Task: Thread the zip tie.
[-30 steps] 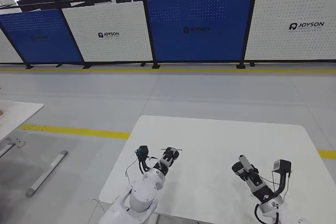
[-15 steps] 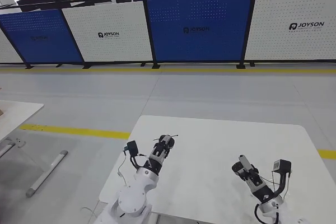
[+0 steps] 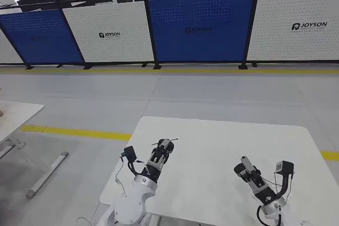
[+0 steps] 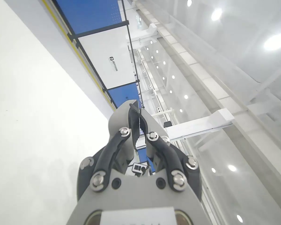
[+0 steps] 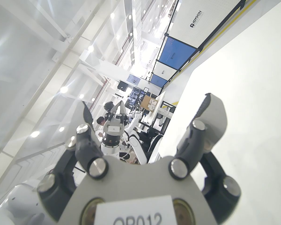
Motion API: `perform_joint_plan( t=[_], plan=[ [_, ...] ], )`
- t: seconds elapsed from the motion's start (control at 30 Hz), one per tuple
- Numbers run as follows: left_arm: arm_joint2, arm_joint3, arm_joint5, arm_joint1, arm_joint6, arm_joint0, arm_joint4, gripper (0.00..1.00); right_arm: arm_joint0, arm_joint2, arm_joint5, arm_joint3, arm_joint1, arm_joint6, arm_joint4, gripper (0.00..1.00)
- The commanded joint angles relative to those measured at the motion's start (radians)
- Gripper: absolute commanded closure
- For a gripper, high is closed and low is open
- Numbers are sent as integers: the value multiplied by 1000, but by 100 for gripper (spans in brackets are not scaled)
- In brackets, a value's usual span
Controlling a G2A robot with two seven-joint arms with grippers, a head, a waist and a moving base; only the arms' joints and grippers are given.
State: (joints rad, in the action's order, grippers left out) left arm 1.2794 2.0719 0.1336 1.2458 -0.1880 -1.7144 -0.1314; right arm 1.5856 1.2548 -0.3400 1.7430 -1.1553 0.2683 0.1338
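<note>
Near the far left corner of the white rectangular tabletop, the left gripper was clenched on the thin black plastic zip tie. The tie lay crosswise to the grey fingers. Its long axis ran roughly along the near edge, a short whisker stuck out on either side of the tips, and one end pointed toward the right arm. Well apart, near the near right corner, the right gripper had its jaws spread wide with nothing between them, and it faced the left gripper across the tabletop. The left arm carried the tie, so any threading would probably need the right gripper to reach the tie's free end. Compared with a second earlier, the left gripper had shifted a little toward the far and left edges, its elbow swinging outward, while the right arm had kept its place.
</note>
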Motion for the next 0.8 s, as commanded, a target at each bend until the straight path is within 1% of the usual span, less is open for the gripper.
perform_joint_plan(
  t=[0.0,0.03,0.1,0.13,0.17,0.2,0.27,0.4,0.43,0.47,0.5,0.53,0.77],
  plan=[
    [-17,-48,30,4,-9,32,-7,100,0,0,0,0,0,0,0,0],
    [-25,-78,46,8,-21,50,-13,100,0,0,0,0,0,0,0,0],
    [-38,-119,70,12,-35,77,-12,100,0,0,0,0,0,0,0,0],
    [-48,-141,87,14,-48,89,4,100,0,0,0,0,0,0,0,0],
    [-68,-165,110,16,-48,105,24,100,0,0,0,0,0,0,0,0],
    [-78,-179,119,18,-54,116,30,100,0,0,0,0,0,0,0,0],
    [-100,-215,141,22,-68,133,49,100,0,0,0,0,0,0,0,0],
    [-114,-266,151,29,-83,152,45,100,0,0,0,0,0,0,0,0],
    [-114,-275,156,30,-92,155,49,100,0,0,0,0,0,0,0,0],
    [-117,-287,169,31,-116,159,78,100,0,0,0,0,0,0,0,0],
    [-134,-295,176,33,-139,161,110,100,0,0,0,0,0,0,0,0],
    [-144,-296,176,35,-137,162,114,100,0,0,0,0,0,0,0,0],
    [-144,-296,176,35,-137,162,114,100,0,0,0,0,0,0,0,0]
  ],
)
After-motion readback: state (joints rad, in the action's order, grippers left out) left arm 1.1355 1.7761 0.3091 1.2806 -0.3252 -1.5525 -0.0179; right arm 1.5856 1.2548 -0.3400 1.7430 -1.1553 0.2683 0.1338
